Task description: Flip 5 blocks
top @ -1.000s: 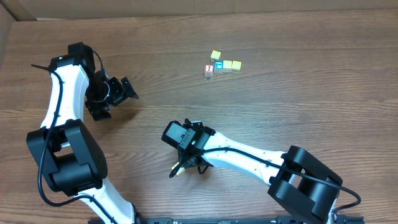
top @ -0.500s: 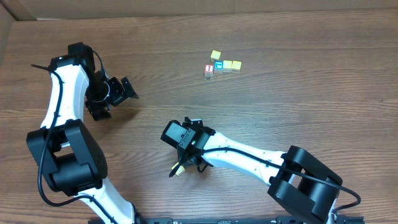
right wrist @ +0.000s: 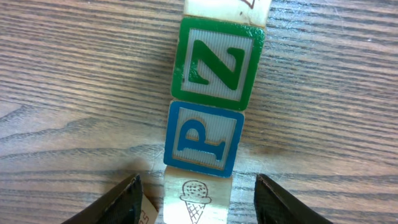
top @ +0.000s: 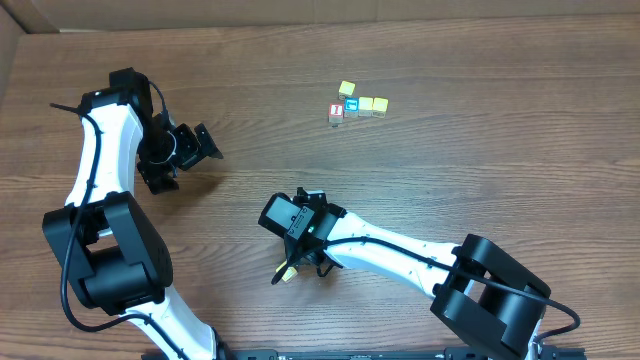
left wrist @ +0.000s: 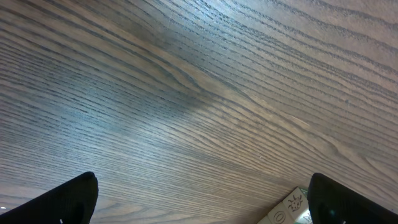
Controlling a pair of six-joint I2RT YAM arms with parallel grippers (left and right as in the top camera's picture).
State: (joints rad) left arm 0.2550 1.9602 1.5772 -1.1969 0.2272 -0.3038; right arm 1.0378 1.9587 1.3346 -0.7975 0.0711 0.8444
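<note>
In the right wrist view the blocks lie in a touching row on the wood. From far to near they are a whitish one (right wrist: pixel 217 6), a green Z block (right wrist: pixel 217 62), a blue P block (right wrist: pixel 204 138) and a cream block with an ice-cream drawing (right wrist: pixel 196 198). A whitish corner (right wrist: pixel 148 214) shows by the left finger. My right gripper (right wrist: pixel 200 202) is open and straddles the ice-cream block with a gap on each side. From overhead the right gripper (top: pixel 298 268) hides most of the row, and only a cream block (top: pixel 287 275) shows. My left gripper (top: pixel 205 142) is wide open and holds nothing.
A cluster of red, blue and yellow cubes (top: pixel 355 104) sits at the far centre of the table. In the left wrist view, whitish cubes with a ladybug and an O (left wrist: pixel 289 208) lie beside the right finger. A cardboard wall (top: pixel 300 10) backs the table.
My right gripper's jaws have spread apart around the ice-cream block. Neither arm has shifted noticeably.
</note>
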